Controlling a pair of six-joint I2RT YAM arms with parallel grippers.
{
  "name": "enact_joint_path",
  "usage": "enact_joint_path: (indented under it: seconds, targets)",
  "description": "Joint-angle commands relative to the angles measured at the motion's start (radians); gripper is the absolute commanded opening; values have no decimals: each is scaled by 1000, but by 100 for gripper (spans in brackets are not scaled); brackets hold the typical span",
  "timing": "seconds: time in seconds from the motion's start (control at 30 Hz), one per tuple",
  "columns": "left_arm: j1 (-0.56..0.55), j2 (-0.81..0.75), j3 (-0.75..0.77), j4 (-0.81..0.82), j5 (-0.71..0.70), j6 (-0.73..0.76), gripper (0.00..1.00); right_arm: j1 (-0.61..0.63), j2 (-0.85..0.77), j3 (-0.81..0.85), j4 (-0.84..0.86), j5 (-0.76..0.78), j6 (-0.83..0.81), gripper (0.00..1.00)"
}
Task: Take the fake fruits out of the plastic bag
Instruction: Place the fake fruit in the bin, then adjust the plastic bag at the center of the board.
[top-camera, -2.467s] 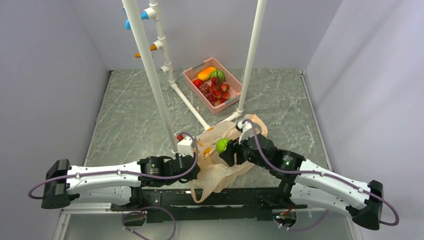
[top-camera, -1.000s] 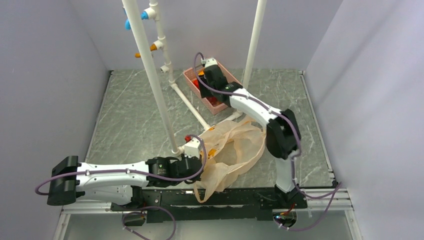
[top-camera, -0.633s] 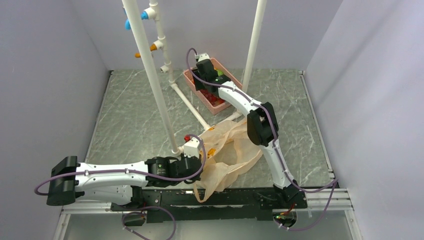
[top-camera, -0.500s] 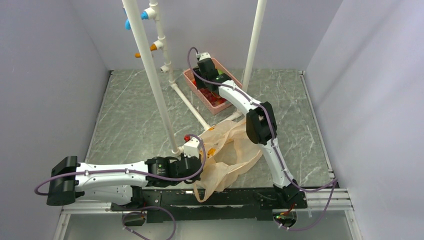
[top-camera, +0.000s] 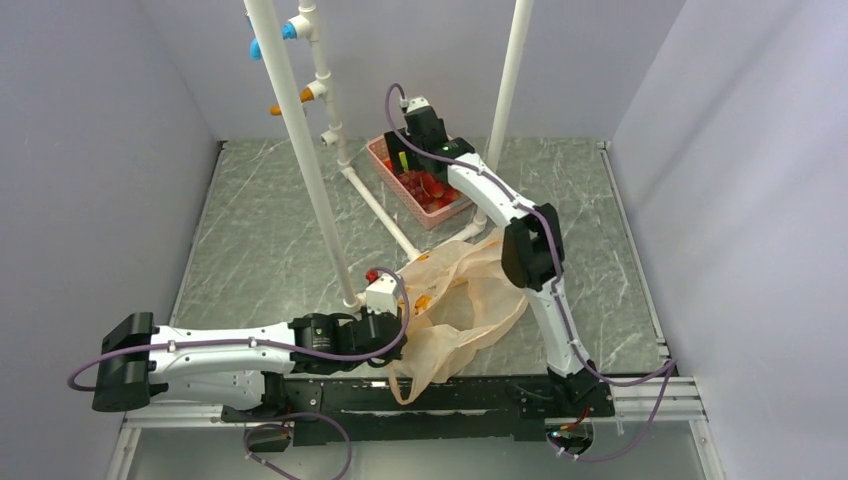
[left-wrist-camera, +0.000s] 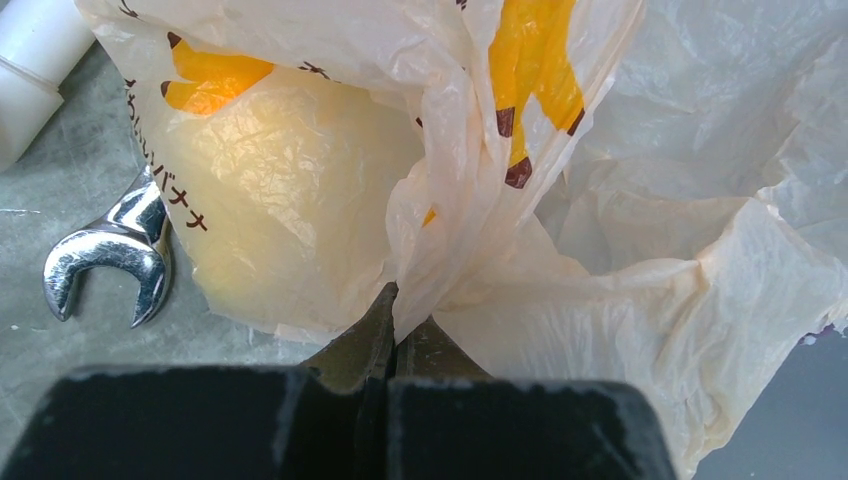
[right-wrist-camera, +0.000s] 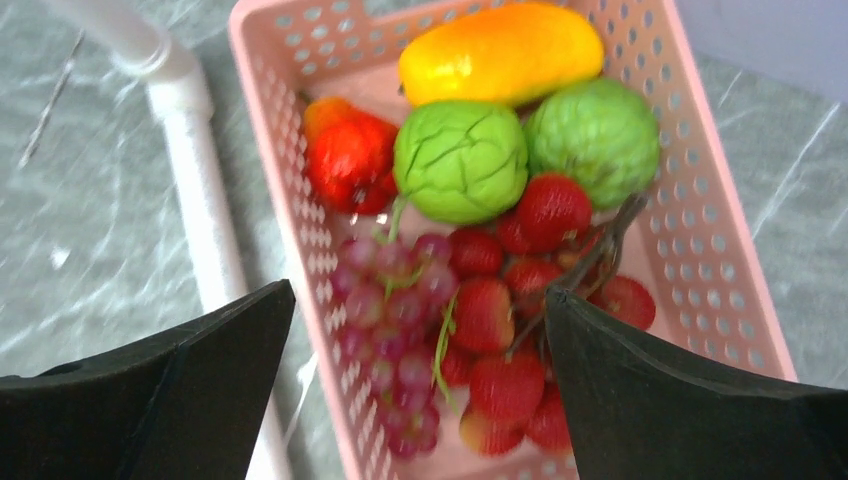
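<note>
The peach plastic bag (top-camera: 462, 300) lies crumpled on the table in front of the arms. My left gripper (top-camera: 393, 335) is shut on a fold of the bag (left-wrist-camera: 650, 250), with both fingertips (left-wrist-camera: 375, 320) pinching the film. A yellow oval fruit (left-wrist-camera: 300, 230) shows through the bag's wall, inside the bag. My right gripper (top-camera: 408, 165) hangs open and empty above the pink basket (top-camera: 445, 218). In the right wrist view (right-wrist-camera: 418, 295) it is over a bunch of red-purple grapes (right-wrist-camera: 390, 310) lying in the basket (right-wrist-camera: 725, 200).
The basket also holds two green fruits (right-wrist-camera: 460, 160), an elongated orange fruit (right-wrist-camera: 500, 50), a red fruit (right-wrist-camera: 350, 160) and strawberries (right-wrist-camera: 500, 320). A white pipe frame (top-camera: 300, 150) stands mid-table, its base pipe (right-wrist-camera: 190, 120) beside the basket. A silver spanner (left-wrist-camera: 110, 255) lies by the bag.
My right arm carried a green fruit from the bag to the basket, let it go and now hovers open. The left gripper keeps its hold on the bag.
</note>
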Motion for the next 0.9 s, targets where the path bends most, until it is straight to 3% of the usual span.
enact_joint_path:
  seconds: [0.0, 0.47, 0.7, 0.87]
  targets:
    - [-6, -18, -6, 37, -14, -34, 0, 32, -259, -155, -19, -64, 56, 99]
    - [-4, -35, 47, -32, -72, -31, 0, 226, -1023, -925, 82, -16, 214, 100]
    - [-3, -22, 144, -60, -99, 22, 0, 227, -1427, -1197, 59, -246, 190, 99]
    - [0, -24, 227, -84, -133, 89, 0, 226, -1578, -1386, 17, -242, 224, 85]
